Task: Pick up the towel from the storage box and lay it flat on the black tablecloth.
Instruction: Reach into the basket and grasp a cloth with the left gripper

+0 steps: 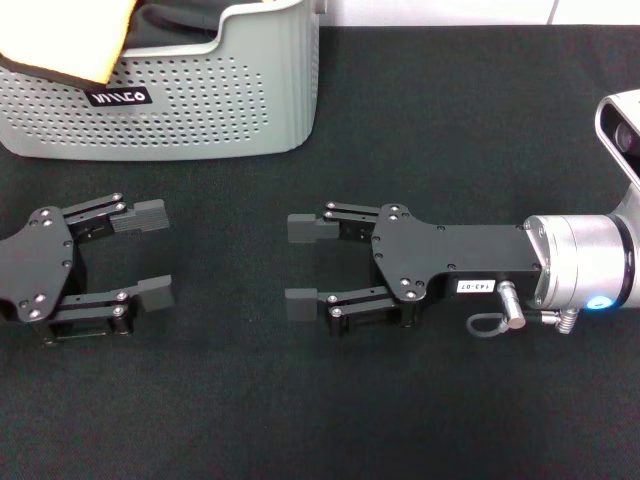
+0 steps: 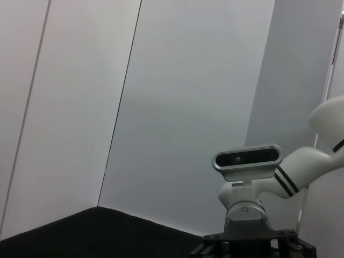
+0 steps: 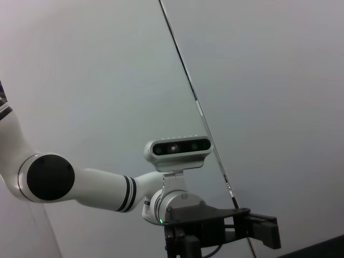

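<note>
The yellow-orange towel hangs over the near left rim of the light grey storage box, which stands at the far left on the black tablecloth. My left gripper is open and empty, low over the cloth in front of the box. My right gripper is open and empty too, near the middle, its fingertips pointing at the left gripper. Neither touches the towel or the box.
Dark fabric lies inside the box next to the towel. The left wrist view shows the right arm's wrist camera and a strip of tablecloth below pale walls. The right wrist view shows the left arm's wrist camera.
</note>
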